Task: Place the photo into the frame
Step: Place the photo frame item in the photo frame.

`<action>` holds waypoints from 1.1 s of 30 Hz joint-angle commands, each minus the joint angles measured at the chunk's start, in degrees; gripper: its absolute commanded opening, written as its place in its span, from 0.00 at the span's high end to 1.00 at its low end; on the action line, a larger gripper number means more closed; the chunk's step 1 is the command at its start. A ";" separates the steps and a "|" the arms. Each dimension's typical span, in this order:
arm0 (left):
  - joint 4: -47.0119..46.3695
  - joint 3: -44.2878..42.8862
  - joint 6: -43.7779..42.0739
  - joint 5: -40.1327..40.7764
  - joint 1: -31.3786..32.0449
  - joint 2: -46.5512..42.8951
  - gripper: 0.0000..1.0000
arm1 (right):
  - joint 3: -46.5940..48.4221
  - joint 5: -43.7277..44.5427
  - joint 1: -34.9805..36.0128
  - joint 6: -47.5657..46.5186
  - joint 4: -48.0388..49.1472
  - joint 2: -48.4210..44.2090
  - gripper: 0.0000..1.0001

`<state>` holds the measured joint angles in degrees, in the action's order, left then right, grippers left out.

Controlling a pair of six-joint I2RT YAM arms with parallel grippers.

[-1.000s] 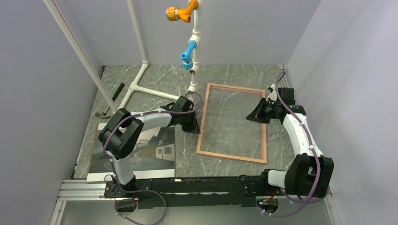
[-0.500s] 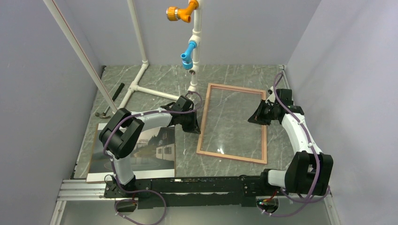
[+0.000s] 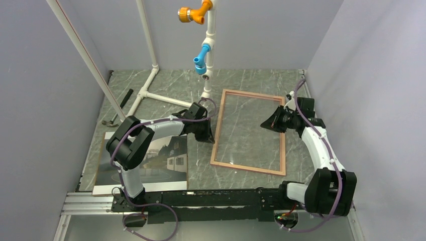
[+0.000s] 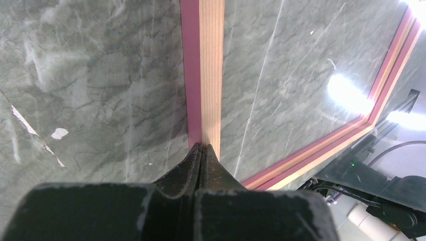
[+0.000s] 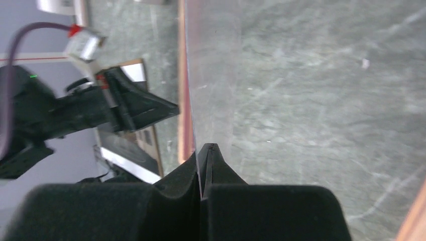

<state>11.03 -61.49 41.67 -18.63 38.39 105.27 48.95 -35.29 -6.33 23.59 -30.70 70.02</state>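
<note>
The frame (image 3: pixel 247 168) lies flat on the marble table with its tan wood side up and pink showing at its edges. My left gripper (image 3: pixel 210 139) is shut, and its tips (image 4: pixel 202 146) press on the frame's left rail (image 4: pixel 211 75) with nothing between them. My right gripper (image 3: pixel 263 124) hangs over the right part of the frame's opening. It is shut on the edge of the clear pane (image 5: pixel 211 75), which runs edge-on between its fingertips (image 5: pixel 207 146). The photo (image 3: pixel 163 155) of a white house lies at the front left on a brown board (image 3: pixel 100 150), partly under the left arm.
A white pipe stand (image 3: pixel 208 50) with blue and orange fittings rises just behind the frame's far left corner. A hammer (image 3: pixel 118 108) lies by the left wall. A slanted white pole (image 3: pixel 85 55) crosses the left side. Grey walls close in on both sides.
My right gripper has moved only slightly left over the frame's opening, still shut on the pane. The left arm, the frame and the photo have not moved.
</note>
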 commanded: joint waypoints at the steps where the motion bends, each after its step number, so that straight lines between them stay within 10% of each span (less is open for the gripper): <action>1: 2.07 1.07 -1.59 5.36 0.60 4.56 1.00 | 0.18 -12.02 1.03 5.52 6.98 -3.73 1.00; 33: 2.25 0.67 -1.94 4.89 0.59 4.94 1.00 | 0.10 -19.73 -0.42 12.76 15.82 -5.32 1.00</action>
<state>11.49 -62.00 41.63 -19.03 38.33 105.65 47.62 -50.26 -6.33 34.76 -16.75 65.47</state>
